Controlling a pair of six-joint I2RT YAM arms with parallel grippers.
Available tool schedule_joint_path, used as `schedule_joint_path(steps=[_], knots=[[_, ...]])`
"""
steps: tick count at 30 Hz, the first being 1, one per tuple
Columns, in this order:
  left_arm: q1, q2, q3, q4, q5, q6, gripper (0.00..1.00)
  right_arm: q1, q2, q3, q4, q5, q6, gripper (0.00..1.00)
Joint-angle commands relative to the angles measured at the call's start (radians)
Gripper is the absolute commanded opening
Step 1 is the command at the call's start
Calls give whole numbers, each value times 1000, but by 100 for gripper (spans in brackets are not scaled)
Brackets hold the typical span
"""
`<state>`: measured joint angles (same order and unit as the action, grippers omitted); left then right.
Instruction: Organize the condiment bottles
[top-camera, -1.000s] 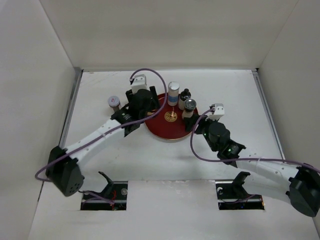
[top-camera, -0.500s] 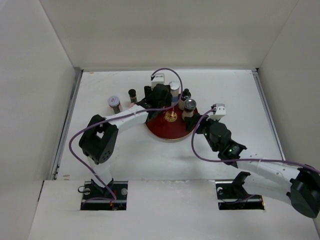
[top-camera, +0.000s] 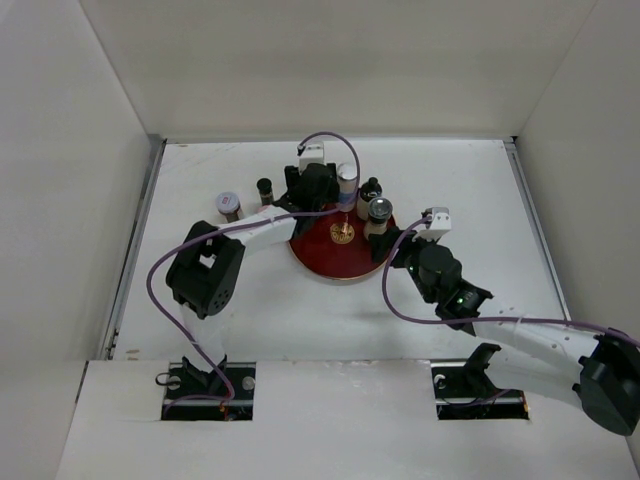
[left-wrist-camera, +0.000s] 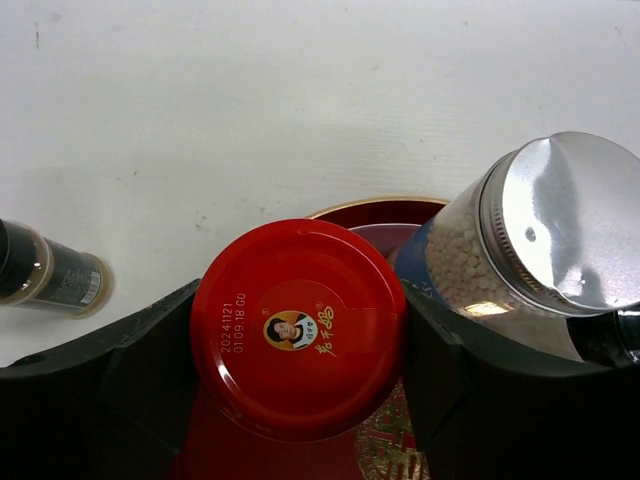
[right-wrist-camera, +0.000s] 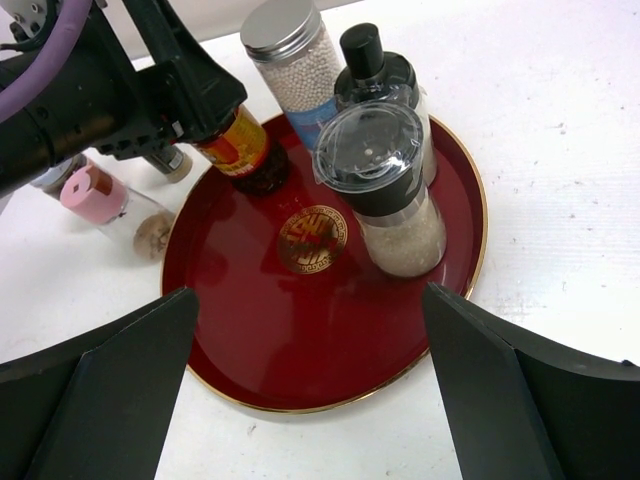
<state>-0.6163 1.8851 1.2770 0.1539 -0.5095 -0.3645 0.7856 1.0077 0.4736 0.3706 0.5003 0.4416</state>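
- Four of the seven bottles are on or at the round dark-red tray (right-wrist-camera: 455, 260): a silver-lidded jar (right-wrist-camera: 290, 60) of white beads, a black-topped bottle (right-wrist-camera: 368, 60) and a grey-capped shaker (right-wrist-camera: 385, 190) stand in a cluster along its far right side.
- The fourth, a red-capped jar (left-wrist-camera: 300, 325), is at the tray's far left edge. The left fingers (left-wrist-camera: 140, 350) pinch it from both sides just under the lid. Its base looks set on the tray, just beside the silver-lidded jar, so this placing seems nearly done but not released.
- Three remain on the table (top-camera: 450, 180), left of the tray: a pale-lidded jar (top-camera: 229, 205), a thin dark bottle (top-camera: 265, 188) and a pink-capped jar (right-wrist-camera: 95, 195).
- The right fingers (right-wrist-camera: 100, 380) are spread wide and empty, over the tray's near edge.
- Writing: the red lid carries a small portrait logo with Chinese characters and a stamped code, "2024 1121" over what looks like "0109 18 G0".
- The jar's yellow-and-red label, the thin bottle's label and the gold medallion (right-wrist-camera: 312, 238) at the tray's centre are too small to read.
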Motion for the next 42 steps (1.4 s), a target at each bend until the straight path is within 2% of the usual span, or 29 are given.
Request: schedule_joint_path(steps=[1,3,5,10,15,18,22,26,33,42], knots=[[-7,-73,19,165,-23,9,71,-4,-6,3,53,6,5,100],[-16,-101,-5,179,-15,10,82,-4,-8,3,53,6,5,100],[-30,-144,-40,199,3,9,88,-4,0,5,53,6,5,100],[-62,-271,-123,243,6,12,93,-3,6,8,53,6,3,100],[-72,-455,-277,211,-73,2,84,-3,0,7,53,6,3,100],[-58,-552,-356,95,-151,-14,78,-3,0,7,53,6,3,100],[22,-619,-422,-65,-152,-82,77,-3,5,7,53,6,5,100],[102,-590,-432,-108,-61,-90,78,-3,12,7,62,6,3,100],[157,-480,-419,-74,2,-88,76,-3,37,16,63,6,-1,100],[161,-383,-412,-37,14,-99,55,-3,29,13,64,6,-1,100]])
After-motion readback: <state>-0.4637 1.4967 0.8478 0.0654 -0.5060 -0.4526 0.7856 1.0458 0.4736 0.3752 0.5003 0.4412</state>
